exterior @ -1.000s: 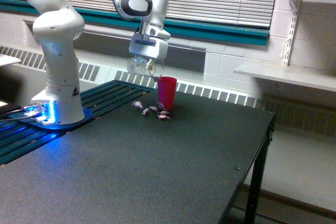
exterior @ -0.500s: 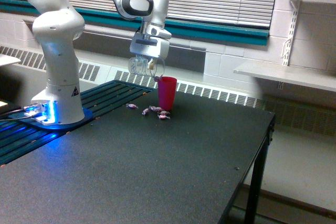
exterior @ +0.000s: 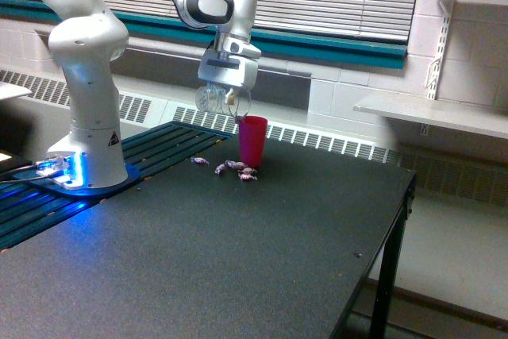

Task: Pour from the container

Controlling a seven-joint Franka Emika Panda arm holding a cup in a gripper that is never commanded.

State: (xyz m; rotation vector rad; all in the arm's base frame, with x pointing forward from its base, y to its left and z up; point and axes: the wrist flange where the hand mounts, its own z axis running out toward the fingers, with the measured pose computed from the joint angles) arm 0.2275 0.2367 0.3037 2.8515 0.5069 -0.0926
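We see the gripper [exterior: 226, 85] closed on the container [exterior: 217, 99], held tipped on its side above the table [exterior: 238, 267], mouth toward the red cup [exterior: 253, 140] just to its right, presumably to drop candies in. Several candies [exterior: 236, 168] lie on the table left of the red cup, apparently missed. No legible writing; the arm base [exterior: 87, 148] carries a small dark mark we cannot read.
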